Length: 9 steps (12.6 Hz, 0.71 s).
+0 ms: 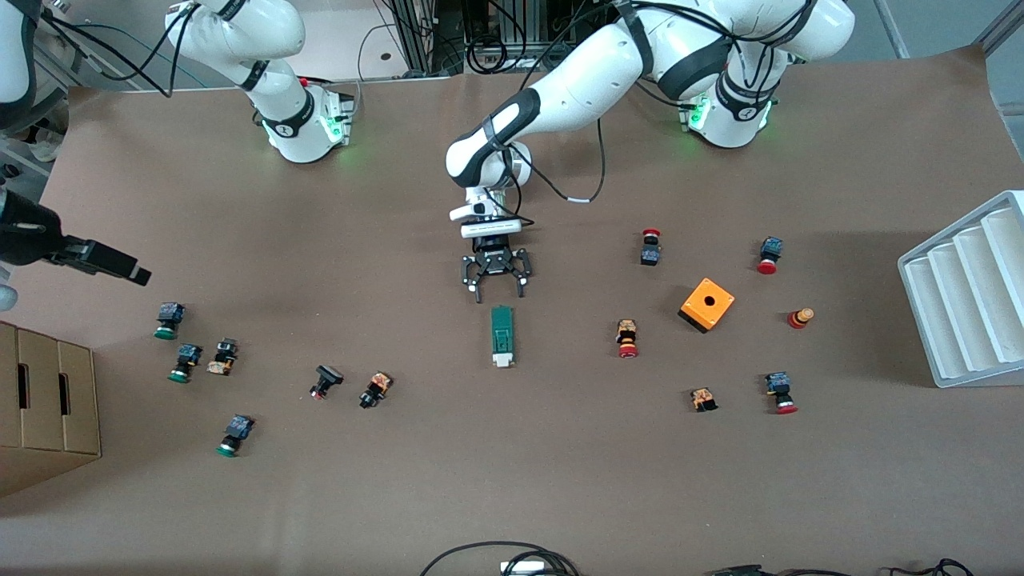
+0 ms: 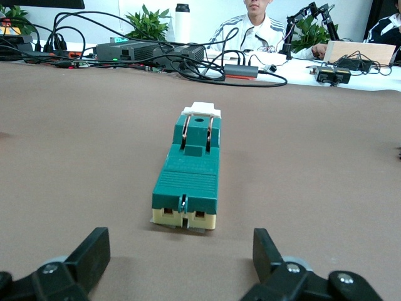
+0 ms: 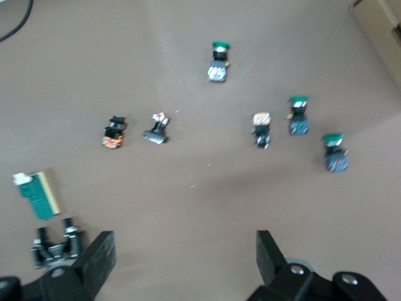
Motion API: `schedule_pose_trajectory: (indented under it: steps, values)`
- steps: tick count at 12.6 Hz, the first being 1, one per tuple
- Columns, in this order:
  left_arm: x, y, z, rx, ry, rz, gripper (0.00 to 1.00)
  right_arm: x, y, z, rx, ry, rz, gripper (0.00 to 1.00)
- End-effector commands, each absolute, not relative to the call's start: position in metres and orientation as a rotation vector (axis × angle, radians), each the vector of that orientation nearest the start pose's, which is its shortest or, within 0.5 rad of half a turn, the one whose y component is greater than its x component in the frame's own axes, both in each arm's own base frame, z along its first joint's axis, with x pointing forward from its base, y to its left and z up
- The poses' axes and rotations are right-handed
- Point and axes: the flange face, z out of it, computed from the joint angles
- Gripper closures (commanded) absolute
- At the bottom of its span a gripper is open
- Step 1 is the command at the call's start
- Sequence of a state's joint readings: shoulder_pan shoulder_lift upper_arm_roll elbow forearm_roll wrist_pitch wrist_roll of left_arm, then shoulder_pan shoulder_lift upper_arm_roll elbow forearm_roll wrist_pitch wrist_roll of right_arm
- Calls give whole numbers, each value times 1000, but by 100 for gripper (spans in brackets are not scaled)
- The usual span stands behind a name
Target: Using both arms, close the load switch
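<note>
The load switch (image 1: 502,336) is a slim green bar lying flat at mid-table, with its white block at the end nearer the front camera. In the left wrist view the switch (image 2: 188,169) lies straight ahead. My left gripper (image 1: 500,292) is open and empty, low over the table just off the switch's green end, not touching it. Its fingers (image 2: 94,251) stand wider than the switch. My right gripper (image 1: 132,272) is open and empty, up in the air over the right arm's end of the table. The right wrist view shows the switch (image 3: 37,194) and the right gripper (image 3: 185,260).
An orange box (image 1: 706,304) and several red-capped buttons (image 1: 628,338) lie toward the left arm's end. Several green-capped buttons (image 1: 184,364) lie toward the right arm's end. A white ridged tray (image 1: 960,296) and a cardboard box (image 1: 44,408) stand at the table's two ends.
</note>
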<state>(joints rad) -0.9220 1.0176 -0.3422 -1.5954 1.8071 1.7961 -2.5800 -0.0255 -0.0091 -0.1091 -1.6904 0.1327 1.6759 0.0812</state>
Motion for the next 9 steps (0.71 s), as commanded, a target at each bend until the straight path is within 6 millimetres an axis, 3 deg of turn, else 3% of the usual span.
schedule_pose_trajectory:
  steps: [1,4,9]
  values:
    - [306,-591,70,-2531,-289,-1707,0,550,-84,575,-3068,138,-105,0]
    - [310,-594,84,-2524,-280,-1664,0,549,-102,574,-3122,62,-108,0]
    - [316,-607,117,-2589,-376,-1623,0,551,-103,581,-3130,60,-121,0]
